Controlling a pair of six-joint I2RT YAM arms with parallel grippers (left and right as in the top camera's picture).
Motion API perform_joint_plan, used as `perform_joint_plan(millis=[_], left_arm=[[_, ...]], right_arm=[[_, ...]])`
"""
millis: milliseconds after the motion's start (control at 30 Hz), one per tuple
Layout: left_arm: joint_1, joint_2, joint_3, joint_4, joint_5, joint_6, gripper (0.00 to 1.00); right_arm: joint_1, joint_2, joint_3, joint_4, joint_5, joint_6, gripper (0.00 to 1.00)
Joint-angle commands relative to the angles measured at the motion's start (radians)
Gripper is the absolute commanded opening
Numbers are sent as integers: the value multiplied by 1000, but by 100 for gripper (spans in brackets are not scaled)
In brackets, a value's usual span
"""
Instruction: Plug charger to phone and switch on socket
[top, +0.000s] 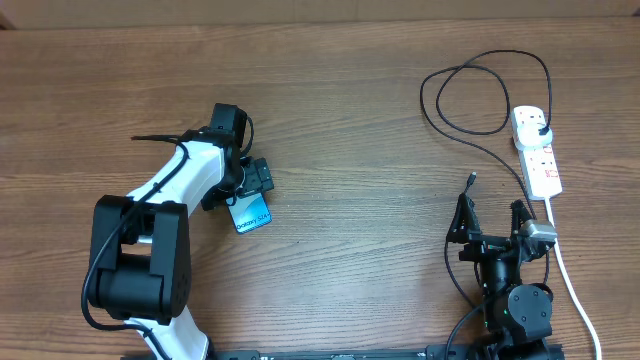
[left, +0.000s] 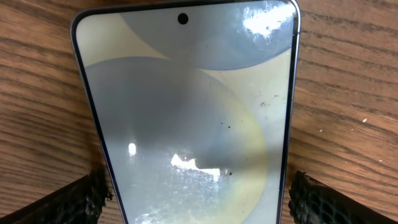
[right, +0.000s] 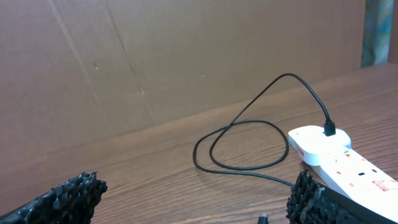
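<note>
Table (top: 350, 130) wood runs from left tool (left: 198, 202), wide astride the phone (left: 193, 106) edge-to-edge, to wide right tool (top: 490, 212).

Left of the socket (top: 537, 150), the charger (top: 423, 95) cable loops across the table (top: 350, 120); farther left, the wood lies open.

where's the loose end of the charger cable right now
In the overhead view the charger's connector tip lies on the table at the right, just beyond the right gripper and left of the socket.
</note>
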Motion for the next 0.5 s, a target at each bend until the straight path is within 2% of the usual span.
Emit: perform_joint_plan(millis=[0, 467], left_arm=[[-2, 79, -51, 32, 68, 34, 100], [-2, 79, -51, 82, 37, 41, 100]], right_arm=[[7, -2, -10, 5, 14, -3, 100], [7, -2, -10, 5, 14, -3, 100]])
